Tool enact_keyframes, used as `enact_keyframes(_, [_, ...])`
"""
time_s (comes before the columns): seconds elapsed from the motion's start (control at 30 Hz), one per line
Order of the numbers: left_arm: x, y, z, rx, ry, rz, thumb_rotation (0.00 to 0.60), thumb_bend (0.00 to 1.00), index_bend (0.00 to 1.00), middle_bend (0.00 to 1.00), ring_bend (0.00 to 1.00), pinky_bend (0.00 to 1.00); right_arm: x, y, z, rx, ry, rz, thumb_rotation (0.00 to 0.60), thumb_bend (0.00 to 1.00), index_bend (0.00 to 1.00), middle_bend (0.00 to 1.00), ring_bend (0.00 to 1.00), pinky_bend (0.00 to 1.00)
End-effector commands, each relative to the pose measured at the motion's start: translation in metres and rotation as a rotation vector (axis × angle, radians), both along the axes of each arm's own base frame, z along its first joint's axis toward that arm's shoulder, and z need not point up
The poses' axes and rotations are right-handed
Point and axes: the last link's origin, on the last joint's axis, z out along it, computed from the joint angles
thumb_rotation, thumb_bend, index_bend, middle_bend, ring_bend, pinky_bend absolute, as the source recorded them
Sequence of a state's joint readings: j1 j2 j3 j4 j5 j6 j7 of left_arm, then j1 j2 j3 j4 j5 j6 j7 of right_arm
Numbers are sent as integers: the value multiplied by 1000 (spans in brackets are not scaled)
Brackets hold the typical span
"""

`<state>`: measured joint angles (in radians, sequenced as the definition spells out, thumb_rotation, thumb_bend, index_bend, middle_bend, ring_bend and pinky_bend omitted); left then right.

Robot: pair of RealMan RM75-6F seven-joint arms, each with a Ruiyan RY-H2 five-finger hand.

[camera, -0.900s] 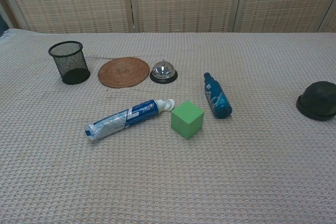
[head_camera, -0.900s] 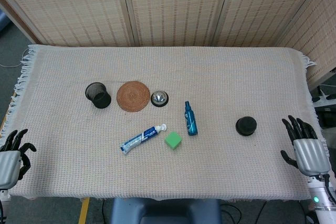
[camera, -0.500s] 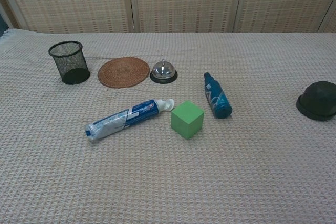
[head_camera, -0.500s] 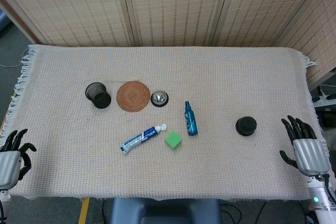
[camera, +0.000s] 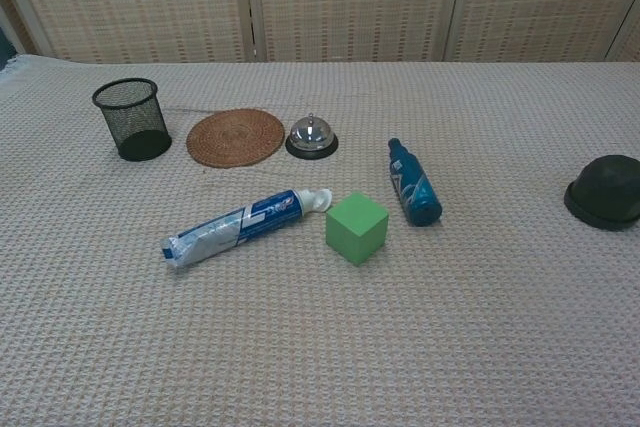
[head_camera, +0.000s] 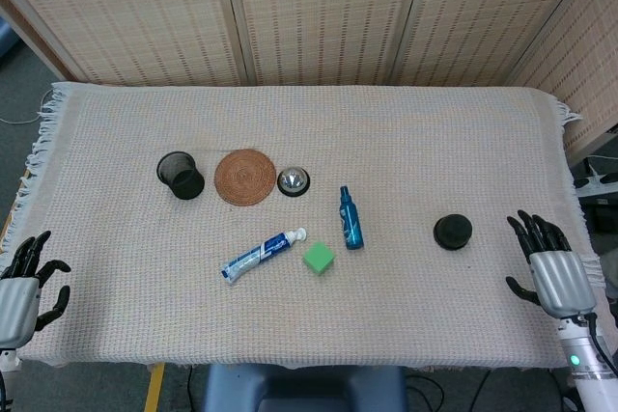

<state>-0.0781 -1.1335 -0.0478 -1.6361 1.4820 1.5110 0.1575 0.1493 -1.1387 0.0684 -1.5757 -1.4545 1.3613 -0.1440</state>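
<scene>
Nothing is held yet: the right hand point(head_camera: 553, 272) is poised with fingers spread at the near right edge of the table point(head_camera: 406, 142), the left hand point(head_camera: 21, 287) likewise splayed and empty at the near left edge. The small round black dome-shaped object point(head_camera: 453, 232) is found just left of the right hand and apart from it, so an opening approach is judged to be in hand. A short leftward reach would be called for, fingers kept wide until the dome is straddled.
</scene>
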Motion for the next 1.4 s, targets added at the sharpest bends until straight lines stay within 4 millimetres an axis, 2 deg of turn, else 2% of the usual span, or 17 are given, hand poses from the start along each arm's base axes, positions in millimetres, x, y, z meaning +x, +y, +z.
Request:
enact_keyframes(0.03, [-1,0,-1,-2,12,1,600,425,314,0,3,368,2,-20,-2,-4,7,-13,600,133,0,0,0,101])
enact_keyframes(0.23, [-1,0,1,11,16,-7,600,429,284,0,0,369,11,-57,-12,93,-35,-86,600,129,0,0,0,100])
enact_keyframes(0.57, [1,-1,4,10,9,10,600,423,285,0,0,371,14,-101,-41,220,-53,-178,600,128,0,0,0,100])
enact_keyframes(0.97, [1,0,7,36,0,29,600,419,284,0,0,374,11,-124,-74,330,-74,-255,600,127,0,0,19,118])
enact_keyframes(1.13, [1,1,7,36,-3,33,600,419,286,0,0,375,7,-131,-79,324,-61,-276,600,127,3,31,59,173])
enact_keyframes(1.23, [1,2,6,32,-3,34,600,419,285,0,0,375,4,-137,-82,318,-58,-291,600,127,18,63,90,249])
enact_keyframes(1.4, [1,3,5,26,-1,38,600,420,287,0,0,376,4,-140,-87,326,-63,-299,600,127,54,102,130,279])
